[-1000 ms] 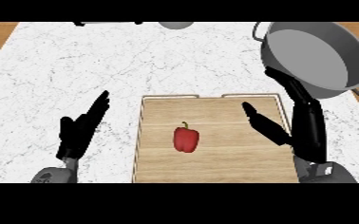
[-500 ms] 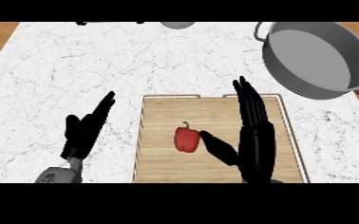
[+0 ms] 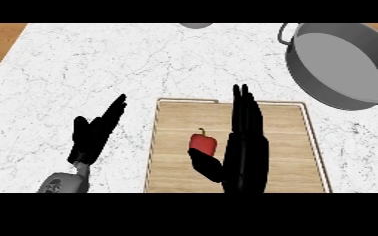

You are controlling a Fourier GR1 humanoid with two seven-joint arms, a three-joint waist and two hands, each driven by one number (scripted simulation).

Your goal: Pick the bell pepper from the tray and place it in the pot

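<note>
just one cam, up at head, looking steeply down on counter (image 3: 111,65), pretty close. tray (image 3: 288,130) low centre, pot (image 3: 332,65) cropped top right.

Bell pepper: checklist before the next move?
1. Bell pepper lying on the tray, lower part hidden by the right thumb: ok.
2. Right hand open beside the pepper, fingers straight, thumb just below it: ok.
3. Thumb touching the pepper: cannot tell.
4. Fingers curled round the pepper: not ok, no grasp yet.
5. Pot uncovered, beyond the tray's far right corner: ok.
6. Left hand open over the counter, left of the tray, out of the way: ok.
</note>
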